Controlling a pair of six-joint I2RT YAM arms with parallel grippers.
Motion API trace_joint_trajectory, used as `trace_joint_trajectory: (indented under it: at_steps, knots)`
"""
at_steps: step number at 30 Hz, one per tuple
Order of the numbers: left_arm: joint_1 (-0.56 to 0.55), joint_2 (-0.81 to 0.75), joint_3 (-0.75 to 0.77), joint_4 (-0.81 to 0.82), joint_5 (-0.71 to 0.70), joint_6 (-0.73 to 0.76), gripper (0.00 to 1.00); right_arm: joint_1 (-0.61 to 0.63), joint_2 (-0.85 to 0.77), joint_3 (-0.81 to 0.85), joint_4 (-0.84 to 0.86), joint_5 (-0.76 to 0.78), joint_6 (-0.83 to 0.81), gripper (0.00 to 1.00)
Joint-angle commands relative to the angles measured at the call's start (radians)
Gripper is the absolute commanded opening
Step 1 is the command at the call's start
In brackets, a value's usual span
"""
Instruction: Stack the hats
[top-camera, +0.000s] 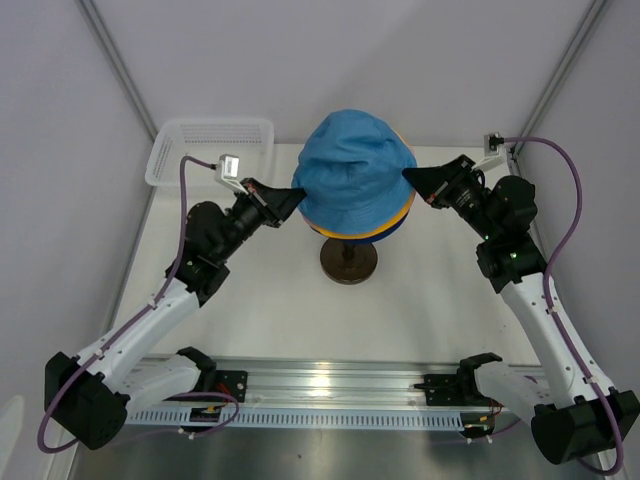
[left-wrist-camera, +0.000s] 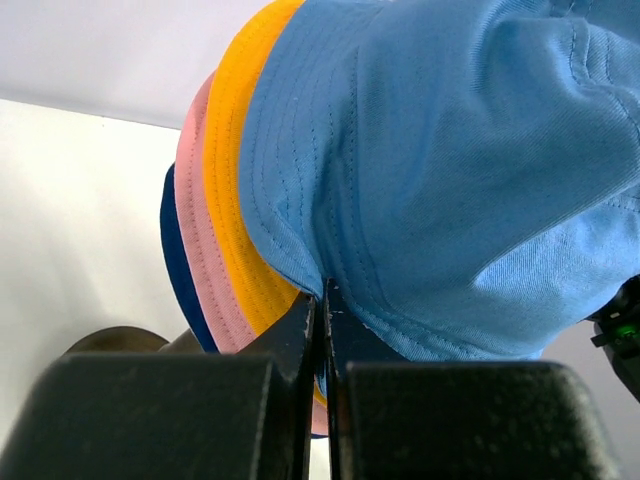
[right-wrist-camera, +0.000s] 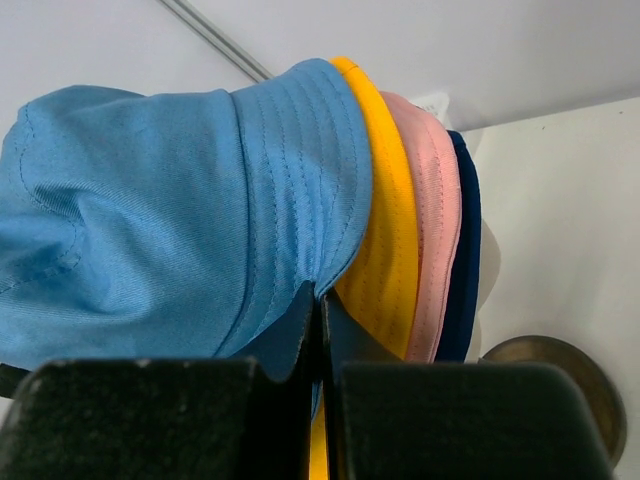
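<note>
The light blue hat (top-camera: 350, 170) sits on top of the stack on the mannequin's stand (top-camera: 348, 262). Beneath it show the brims of the yellow-orange hat (top-camera: 392, 224), the pink hat (left-wrist-camera: 192, 220) and the dark blue hat (left-wrist-camera: 176, 262). My left gripper (top-camera: 296, 197) is shut on the light blue hat's brim at its left edge (left-wrist-camera: 322, 292). My right gripper (top-camera: 408, 177) is shut on the same brim at its right edge (right-wrist-camera: 322, 298). In the right wrist view the light blue (right-wrist-camera: 180, 210), yellow-orange (right-wrist-camera: 385, 250), pink (right-wrist-camera: 435, 220) and dark blue (right-wrist-camera: 465, 260) brims lie nested. The mannequin head is hidden under the hats.
A white mesh basket (top-camera: 205, 145) stands at the back left of the table. The dark round base of the stand also shows in the right wrist view (right-wrist-camera: 560, 385). White enclosure walls surround the table. A metal rail (top-camera: 330, 385) runs along the near edge.
</note>
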Motion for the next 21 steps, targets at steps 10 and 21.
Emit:
trace_joint_trajectory:
  at_steps: [10,21]
  knots:
    - [-0.002,0.010,-0.047,-0.178,0.014,0.254,0.01,-0.018,0.016,-0.104,-0.165,-0.049,-0.294,0.00]
    - [-0.001,0.015,-0.024,-0.224,-0.049,0.291,0.02,-0.058,0.091,-0.108,-0.188,-0.057,-0.339,0.02]
